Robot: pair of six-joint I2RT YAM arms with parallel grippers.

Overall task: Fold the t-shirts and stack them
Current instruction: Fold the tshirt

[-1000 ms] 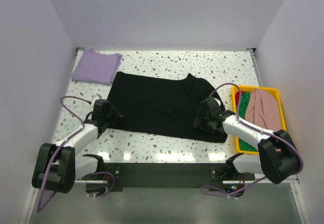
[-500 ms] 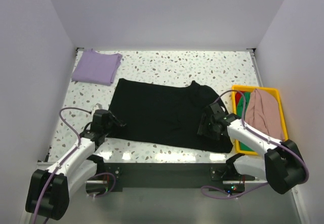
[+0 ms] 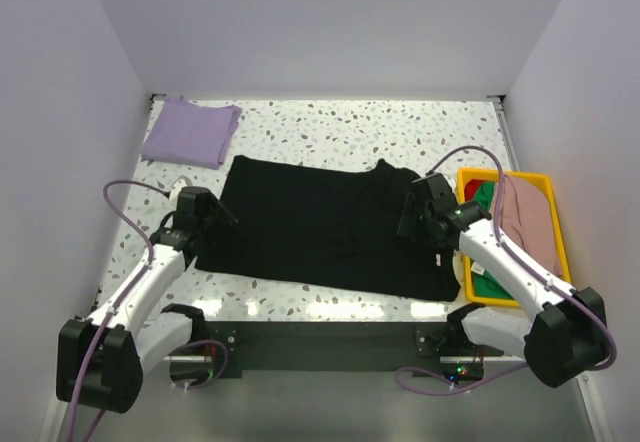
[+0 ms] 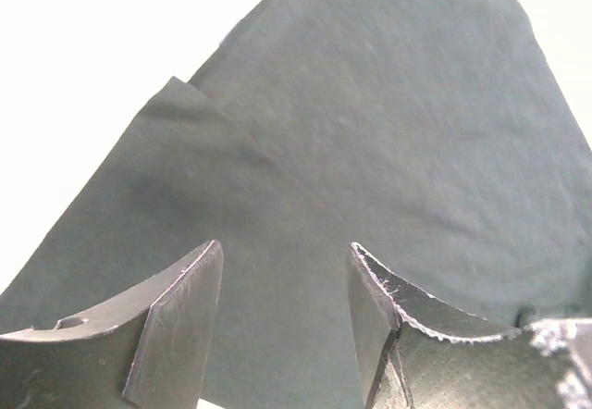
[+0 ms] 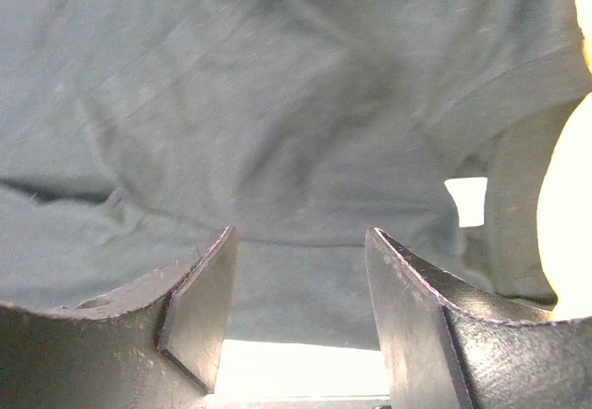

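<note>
Two grippers hang low over the black t-shirt (image 3: 310, 227), which lies spread across the middle of the tabletop (image 3: 330, 122). The left gripper (image 4: 285, 261) is at the shirt's left edge and the right gripper (image 5: 301, 242) is over its right side by the sleeve. Both have their fingers apart with nothing between them.

The main risk is an uneven pick. At the left edge a flap of cloth overlaps the body, so a pinch there may take one layer or two, and the fold would come out skewed. On the right, wrinkles could bunch up under the fingers instead of lifting cleanly. That sleeve also lies just beside the yellow bin (image 3: 478, 174), so a sideways drag could snag on its rim. The near hem sits close to the tabletop's front edge and could slide off. The folded lavender t-shirt (image 3: 190, 132) rests close by in the far left corner.
</note>
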